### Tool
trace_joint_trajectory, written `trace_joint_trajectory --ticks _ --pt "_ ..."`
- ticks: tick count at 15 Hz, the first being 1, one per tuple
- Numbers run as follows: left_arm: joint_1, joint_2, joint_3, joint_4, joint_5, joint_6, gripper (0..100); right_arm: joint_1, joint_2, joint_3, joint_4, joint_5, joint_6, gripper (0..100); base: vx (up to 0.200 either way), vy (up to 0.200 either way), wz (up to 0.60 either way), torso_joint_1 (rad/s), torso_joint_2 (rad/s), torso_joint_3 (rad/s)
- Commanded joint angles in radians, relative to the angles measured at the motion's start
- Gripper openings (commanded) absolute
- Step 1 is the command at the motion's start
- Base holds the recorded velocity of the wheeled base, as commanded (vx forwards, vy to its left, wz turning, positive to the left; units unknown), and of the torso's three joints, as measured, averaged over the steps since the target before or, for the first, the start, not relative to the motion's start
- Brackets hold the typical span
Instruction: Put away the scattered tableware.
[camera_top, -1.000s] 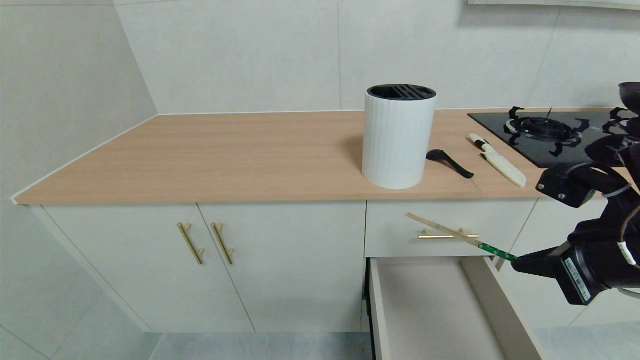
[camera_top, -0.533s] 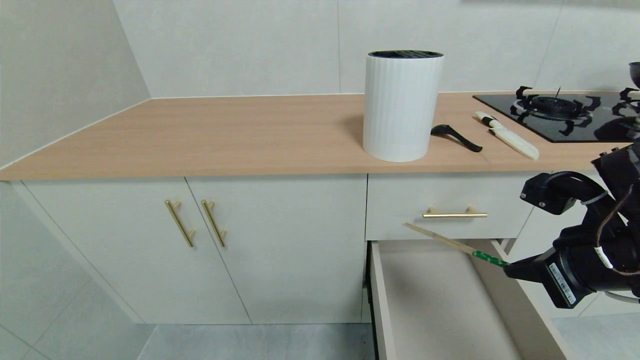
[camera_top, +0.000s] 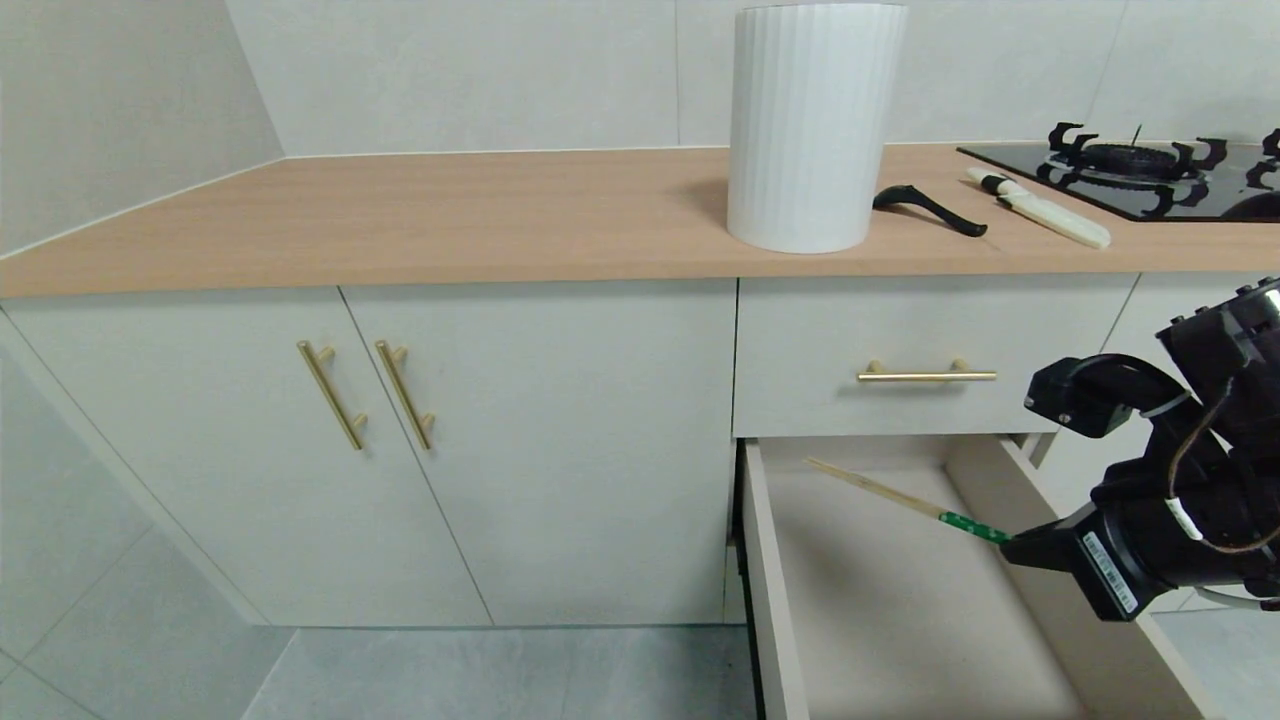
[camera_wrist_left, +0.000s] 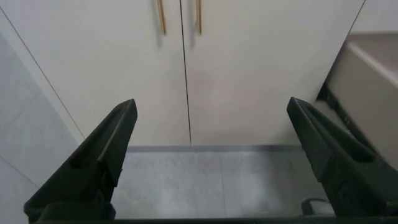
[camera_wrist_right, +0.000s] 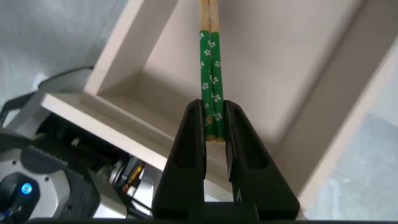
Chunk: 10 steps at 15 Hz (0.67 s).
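Right gripper is clamping a pair of chopsticks by their green, flower-printed end, its jaws narrow around the two sticks. I am watching it hang at the right side of the open drawer, low in front of the cabinets. The chopsticks are slanting away from the claw over the drawer's pale inside, bare wooden tips pointing toward its back left corner (I cannot tell whether the tips are touching the bottom). The sticks are lying side by side, touching each other along their length.

Left gripper is hanging with its jaws spread wide and nothing between them. It is facing the cupboard doors and the grey floor below them, with a corner of the open drawer off to one side.

Above, the closed drawer with a brass bar handle is sitting directly over the open one. On the wooden counter a tall white ribbed holder is standing upright near the front edge. A black spoon is lying just beside it on the right, and a knife with a cream blade is lying a little farther right, near the black gas hob. The spoon and the knife are apart from each other, both flat on the counter.
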Motion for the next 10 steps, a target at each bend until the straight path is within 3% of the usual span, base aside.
trace_joint_trajectory --ticks 1,8,10 --pt "0.0 0.0 0.0 0.0 0.0 0.001 100 0.001 0.022 -0.001 0.0 0.0 0.0 0 0.0 0.0 0.0 -0.051 0.19 0.144" --pt "0.0 0.0 0.0 0.0 0.0 -0.001 100 -0.001 0.146 -0.013 -0.017 0.002 0.006 0 0.0 0.0 0.0 -0.006 0.02 0.014" --pt "0.0 0.0 0.0 0.0 0.0 -0.001 100 -0.004 0.275 -0.008 -0.124 0.0 0.029 0 0.0 0.0 0.0 0.0 0.0 0.0"
